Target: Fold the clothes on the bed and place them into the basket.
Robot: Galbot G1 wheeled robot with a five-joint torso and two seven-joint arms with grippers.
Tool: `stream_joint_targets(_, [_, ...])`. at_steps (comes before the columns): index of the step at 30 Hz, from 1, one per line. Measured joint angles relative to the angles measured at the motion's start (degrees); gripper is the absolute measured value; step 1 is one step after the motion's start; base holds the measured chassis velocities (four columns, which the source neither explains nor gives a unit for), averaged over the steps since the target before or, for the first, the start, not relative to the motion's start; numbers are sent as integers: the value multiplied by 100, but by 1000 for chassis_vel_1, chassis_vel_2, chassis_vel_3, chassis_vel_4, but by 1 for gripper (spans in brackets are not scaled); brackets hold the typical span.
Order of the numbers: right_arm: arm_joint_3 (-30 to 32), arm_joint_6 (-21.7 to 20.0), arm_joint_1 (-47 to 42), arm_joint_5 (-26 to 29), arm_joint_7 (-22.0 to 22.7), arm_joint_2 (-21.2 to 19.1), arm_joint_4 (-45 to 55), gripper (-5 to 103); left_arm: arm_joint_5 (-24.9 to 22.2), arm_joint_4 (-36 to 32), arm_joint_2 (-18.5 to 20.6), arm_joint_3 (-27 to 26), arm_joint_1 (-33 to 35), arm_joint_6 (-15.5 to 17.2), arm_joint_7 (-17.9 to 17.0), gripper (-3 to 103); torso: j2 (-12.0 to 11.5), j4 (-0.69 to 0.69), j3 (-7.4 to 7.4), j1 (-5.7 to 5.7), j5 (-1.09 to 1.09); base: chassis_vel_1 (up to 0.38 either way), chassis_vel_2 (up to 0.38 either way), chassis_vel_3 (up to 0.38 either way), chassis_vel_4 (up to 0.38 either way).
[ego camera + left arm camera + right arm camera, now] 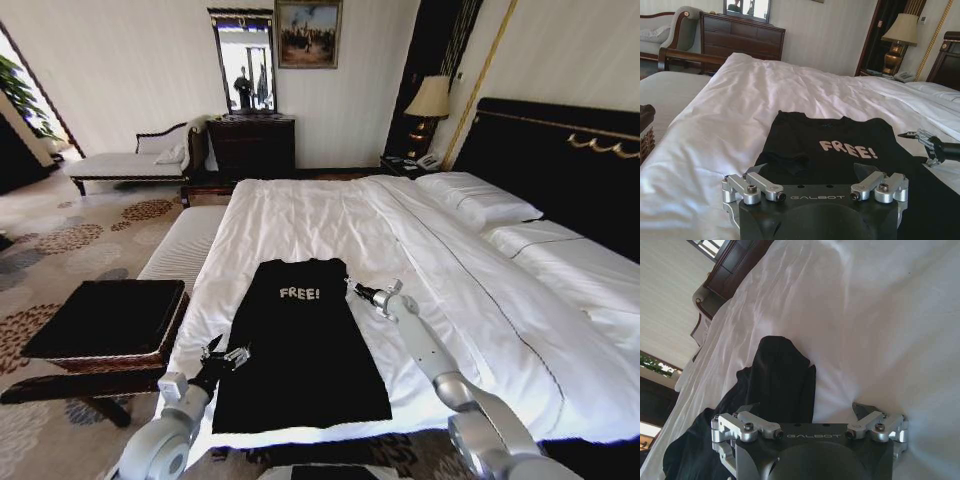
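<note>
The clothes are one black T-shirt (300, 345) with white "FREE!" lettering, lying flat near the foot of the bed (330, 215) with its sleeves folded in. My left gripper (226, 353) is open at the shirt's left edge, low over the fabric; in the left wrist view it (815, 169) points up the shirt (840, 145). My right gripper (354, 288) is open beside the shirt's upper right corner, and in the right wrist view it (805, 410) is down at the shirt's shoulder (782, 372). The basket (105, 322), brown wicker with a black top, stands left of the bed.
A white-cushioned bench (185, 245) runs along the bed's left side behind the basket. White pillows (480, 200) and the black headboard (560, 160) are at the right. A dark dresser (252, 145), a chaise longue (130, 160) and a lamp (431, 100) stand by the far wall.
</note>
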Motion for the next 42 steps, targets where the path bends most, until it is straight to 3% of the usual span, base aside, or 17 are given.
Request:
stream_joint_targets(4, [129,36,77,-78,-50,33,-202,103,-2,-48,7,-55,92,2,6,96,0,0,0,0,1,0,0,0,0])
stream_joint_targets(7, [252,27,89,-73,-53,57,-268,90,8,-106,-26,-105,184,2,20,96,0,-3,0,0,0,0,0,0,0])
stream_joint_targets(9, [262,20,87,-71,-53,63,-268,90,10,-115,-35,-111,192,2,21,96,0,-3,0,0,0,0,0,0,0])
stream_joint_targets(15, [302,-29,76,-82,-65,157,-268,63,34,-197,-74,-217,323,8,21,96,0,-1,1,1,2,0,0,0,0])
stream_joint_targets(24, [380,-58,29,-111,-51,270,-243,51,35,-211,-125,-340,395,16,33,96,0,0,1,0,1,0,0,0,0])
stream_joint_targets(27, [408,-76,38,-88,-43,277,-258,38,-1,-206,-160,-419,351,43,16,96,0,-1,1,1,1,0,0,0,0])
stream_joint_targets(28, [408,-76,38,-88,-43,277,-258,38,-1,-206,-160,-419,351,43,16,96,0,-1,1,1,1,0,0,0,0])
stream_joint_targets(31, [427,-99,40,-46,-38,289,-258,22,-153,-186,-163,-525,315,57,-2,96,0,-1,1,0,2,0,0,0,0])
stream_joint_targets(33, [433,-103,40,-40,-38,294,-258,22,-171,-177,-154,-539,309,59,-2,96,0,0,1,0,2,0,0,0,0])
stream_joint_targets(36, [432,-108,40,-46,-44,319,-259,6,-205,-150,-137,-551,280,62,-4,96,0,0,1,0,1,0,0,0,0])
stream_joint_targets(42, [432,-109,41,-59,-62,339,-258,0,-219,-112,-134,-550,273,63,-5,96,0,-1,1,0,1,0,0,0,0])
